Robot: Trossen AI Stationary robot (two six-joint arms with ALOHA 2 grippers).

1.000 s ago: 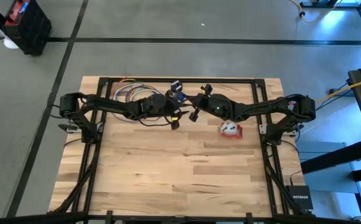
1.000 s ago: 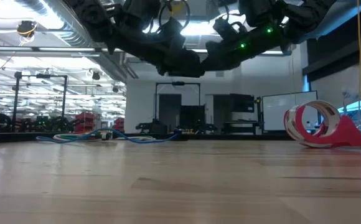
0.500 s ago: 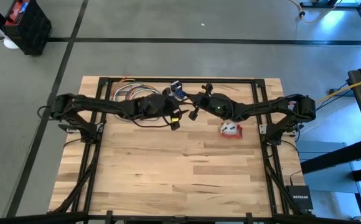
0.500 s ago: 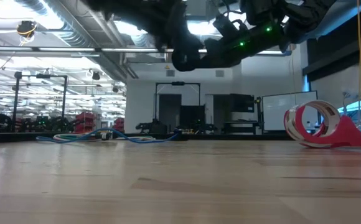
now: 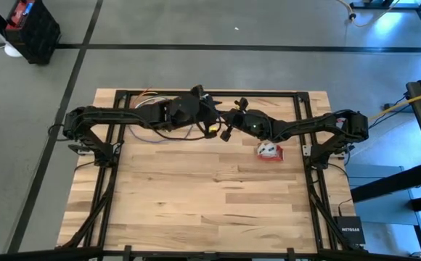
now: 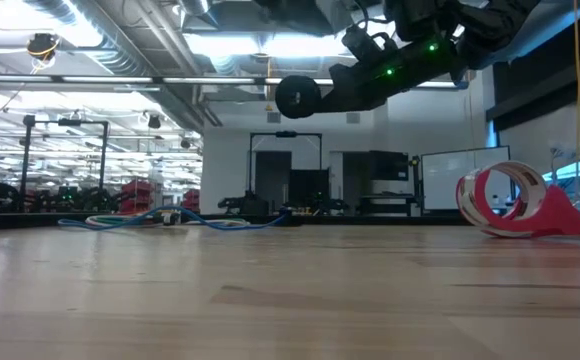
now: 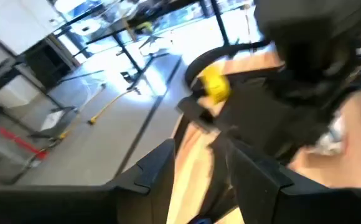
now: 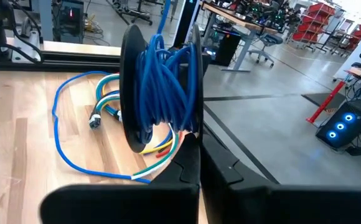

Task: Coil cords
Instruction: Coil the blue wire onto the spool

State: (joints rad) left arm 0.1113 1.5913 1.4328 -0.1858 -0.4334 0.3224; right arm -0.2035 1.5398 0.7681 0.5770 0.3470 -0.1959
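A black round spool (image 8: pixel 162 87) with blue cord wound around it hangs high over the table's far middle, held by my right gripper (image 8: pixel 196 146), which is shut on it. In the low view it shows as a dark disc (image 6: pixel 295 96). One blue strand (image 8: pixel 165 15) leaves the spool's top. My left gripper (image 7: pixel 202 174) stands above the right one (image 5: pixel 225 133), fingers apart. Loose blue, white, green and yellow cord (image 8: pixel 99 121) lies on the table at the far left (image 5: pixel 149 109). My right gripper pinches the edge of the spool's farther flange between its two fingers. The fingers lie about level and come from the table's right. The spool is lifted clear, standing on edge. My left gripper: a bit of blue (image 7: pixel 199 219) shows between its fingers; I cannot tell whether they touch it.
A red-and-white roll-shaped thing (image 5: pixel 268 150) sits on the table right of centre, under the right arm; it also shows in the low view (image 6: pixel 515 205). The black frame rail (image 5: pixel 268 94) runs along the far edge. Bare wood lies toward the near edge.
My left gripper has risen and gone toward the table's far edge, rolling as it went; in the low view it has moved up to the picture's top edge, baring the spool. My right gripper and the spool have kept still.
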